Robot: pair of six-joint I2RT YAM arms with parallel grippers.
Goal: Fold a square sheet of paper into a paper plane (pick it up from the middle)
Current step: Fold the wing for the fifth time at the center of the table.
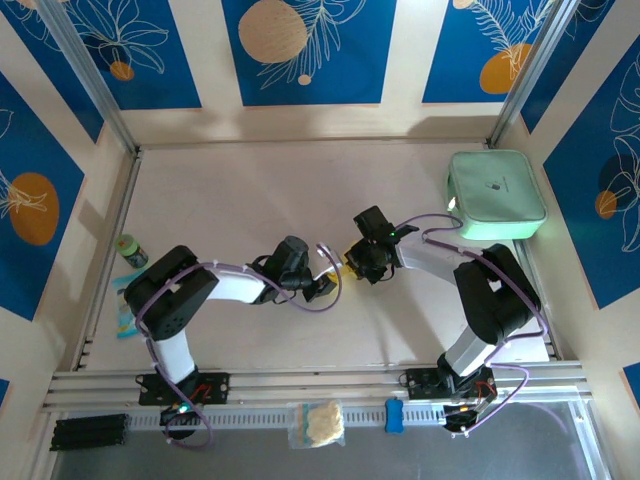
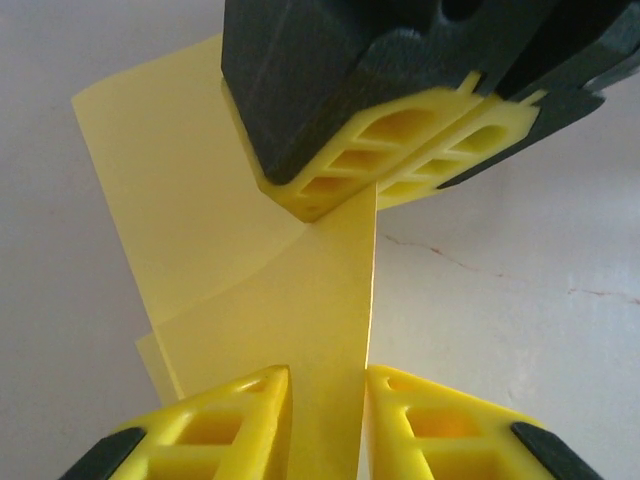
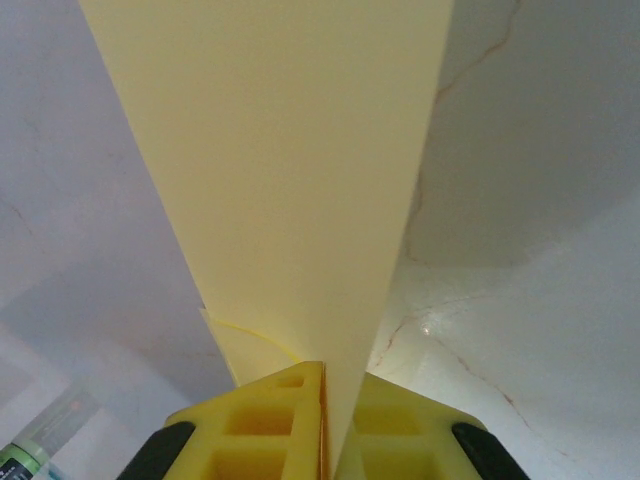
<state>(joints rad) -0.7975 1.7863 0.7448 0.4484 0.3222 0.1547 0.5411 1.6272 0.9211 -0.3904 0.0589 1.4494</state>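
The square sheet of paper (image 1: 346,268) is yellow, folded into layers, and held above the table between both grippers. My right gripper (image 1: 358,262) is shut on it; in the right wrist view the sheet (image 3: 280,150) rises straight out of the closed jaws (image 3: 328,375). In the left wrist view the same right gripper (image 2: 375,195) pinches the top of the sheet (image 2: 270,290). My left gripper (image 2: 328,385) sits at the sheet's lower end with its fingers a little apart, the paper lying face-on in the gap. In the top view the left gripper (image 1: 322,287) is just left of the paper. The paper plane is out of view.
A mint-green case (image 1: 497,195) lies at the back right. A small green bottle (image 1: 130,250) stands by the left wall, also in the right wrist view (image 3: 20,460). A clear bag with a cream wad (image 1: 318,423) and a blue object (image 1: 394,415) rest on the front rail.
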